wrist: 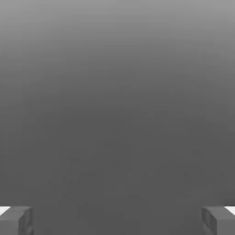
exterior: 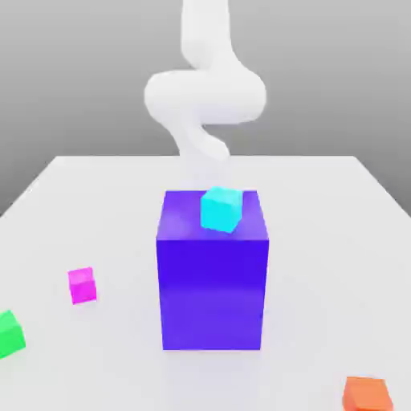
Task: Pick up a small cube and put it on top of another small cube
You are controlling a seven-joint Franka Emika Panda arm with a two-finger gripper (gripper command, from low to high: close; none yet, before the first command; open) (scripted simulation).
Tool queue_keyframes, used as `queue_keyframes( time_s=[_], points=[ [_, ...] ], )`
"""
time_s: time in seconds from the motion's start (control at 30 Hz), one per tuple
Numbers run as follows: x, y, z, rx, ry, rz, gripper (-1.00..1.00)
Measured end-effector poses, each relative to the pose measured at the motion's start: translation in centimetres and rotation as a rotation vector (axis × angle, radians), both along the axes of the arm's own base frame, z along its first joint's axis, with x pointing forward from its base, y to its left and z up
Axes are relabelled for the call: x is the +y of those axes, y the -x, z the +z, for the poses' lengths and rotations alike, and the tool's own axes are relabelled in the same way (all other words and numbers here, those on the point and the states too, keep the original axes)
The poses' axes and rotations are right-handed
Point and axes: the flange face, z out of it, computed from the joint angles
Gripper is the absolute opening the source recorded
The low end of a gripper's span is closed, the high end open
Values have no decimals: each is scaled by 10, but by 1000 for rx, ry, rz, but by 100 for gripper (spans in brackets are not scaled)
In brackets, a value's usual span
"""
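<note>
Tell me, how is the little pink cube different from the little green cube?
The pink cube is bright magenta, while the green cube is bright green. The pink cube looks slightly smaller than the green one. The pink cube sits fully in the exterior view, farther back on the table; the green cube sits nearer, cut off by that view's left edge. Both are plain and rest apart on the table.
</note>
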Motion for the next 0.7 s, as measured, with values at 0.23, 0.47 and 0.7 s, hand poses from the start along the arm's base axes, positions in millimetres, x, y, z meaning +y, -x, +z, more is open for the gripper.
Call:
queue_keyframes(
  time_s=[0.23, 0.47, 0.7],
  points=[
    [-88, -36, -143, 194, -75, -296, 0],
    [-171, -4, -283, 368, -188, -587, 0],
    [-216, 77, -408, 525, -342, -874, 0]
  ],
)
